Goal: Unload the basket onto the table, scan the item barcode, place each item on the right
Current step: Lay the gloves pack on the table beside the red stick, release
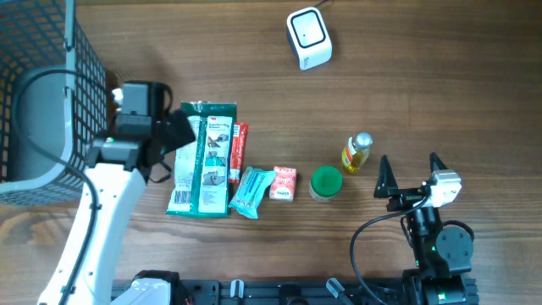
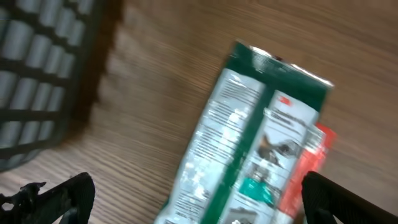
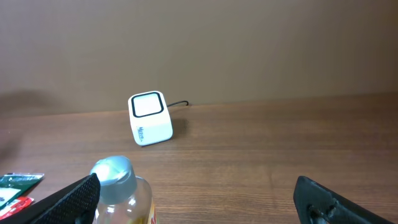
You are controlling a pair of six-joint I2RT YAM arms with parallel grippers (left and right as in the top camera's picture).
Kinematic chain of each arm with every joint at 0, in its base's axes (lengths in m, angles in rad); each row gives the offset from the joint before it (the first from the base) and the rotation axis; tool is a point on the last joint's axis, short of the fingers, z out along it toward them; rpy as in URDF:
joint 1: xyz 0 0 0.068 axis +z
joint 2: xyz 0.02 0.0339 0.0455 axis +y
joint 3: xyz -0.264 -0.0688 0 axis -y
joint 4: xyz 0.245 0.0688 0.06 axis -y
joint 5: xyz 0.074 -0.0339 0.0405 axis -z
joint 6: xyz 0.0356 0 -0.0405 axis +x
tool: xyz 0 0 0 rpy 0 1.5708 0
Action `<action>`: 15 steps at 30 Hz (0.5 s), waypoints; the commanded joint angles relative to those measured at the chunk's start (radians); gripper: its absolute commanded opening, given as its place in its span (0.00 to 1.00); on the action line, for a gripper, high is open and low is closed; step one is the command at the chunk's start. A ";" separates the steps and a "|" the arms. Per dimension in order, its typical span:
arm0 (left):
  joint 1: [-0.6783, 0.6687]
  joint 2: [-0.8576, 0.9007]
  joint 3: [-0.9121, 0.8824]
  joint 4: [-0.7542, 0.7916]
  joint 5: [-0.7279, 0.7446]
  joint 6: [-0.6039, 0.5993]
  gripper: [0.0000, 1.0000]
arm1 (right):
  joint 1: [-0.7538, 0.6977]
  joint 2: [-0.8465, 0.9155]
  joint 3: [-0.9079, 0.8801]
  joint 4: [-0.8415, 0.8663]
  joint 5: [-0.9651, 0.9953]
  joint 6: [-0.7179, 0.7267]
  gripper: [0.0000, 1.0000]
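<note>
While my left gripper (image 1: 179,137) hangs wide open, empty, over the flat green-and-white plastic packet (image 1: 201,161) | my right gripper (image 1: 410,165): wide open, empty, near the small yellow silver-capped bottle (image 1: 357,153).

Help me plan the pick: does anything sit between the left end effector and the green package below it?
Nothing visible does. The open left end effector hangs over the green package with only air between. A red package lies along one long edge, beside it rather than on top.
</note>
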 commanded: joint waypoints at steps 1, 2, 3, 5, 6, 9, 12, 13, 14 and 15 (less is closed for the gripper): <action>0.074 0.006 0.009 0.003 -0.034 -0.016 1.00 | -0.005 -0.003 -0.001 0.002 0.014 -0.010 1.00; 0.093 0.006 0.009 0.001 -0.034 -0.016 1.00 | -0.005 -0.003 -0.001 0.002 0.014 -0.010 1.00; 0.098 0.006 0.009 -0.002 -0.034 -0.016 1.00 | -0.005 -0.003 -0.001 0.003 0.014 -0.010 1.00; 0.098 0.006 0.009 -0.001 -0.034 -0.016 1.00 | -0.005 -0.003 -0.001 0.003 0.014 -0.010 1.00; 0.098 0.006 0.009 -0.001 -0.034 -0.016 1.00 | -0.005 -0.003 -0.001 0.003 0.014 -0.010 1.00; 0.098 0.006 0.009 -0.001 -0.034 -0.016 1.00 | -0.005 -0.003 -0.001 0.003 0.014 -0.010 1.00; 0.098 0.006 0.009 -0.001 -0.034 -0.016 1.00 | -0.005 -0.003 -0.001 0.003 0.014 -0.010 1.00; 0.098 0.006 0.009 -0.001 -0.034 -0.016 1.00 | -0.005 -0.003 -0.001 0.003 0.014 -0.010 1.00; 0.098 0.006 0.009 -0.001 -0.034 -0.016 1.00 | -0.005 -0.003 -0.001 0.002 0.014 -0.010 1.00; 0.098 0.006 0.009 -0.001 -0.034 -0.016 1.00 | -0.005 -0.003 -0.001 0.003 0.014 -0.010 1.00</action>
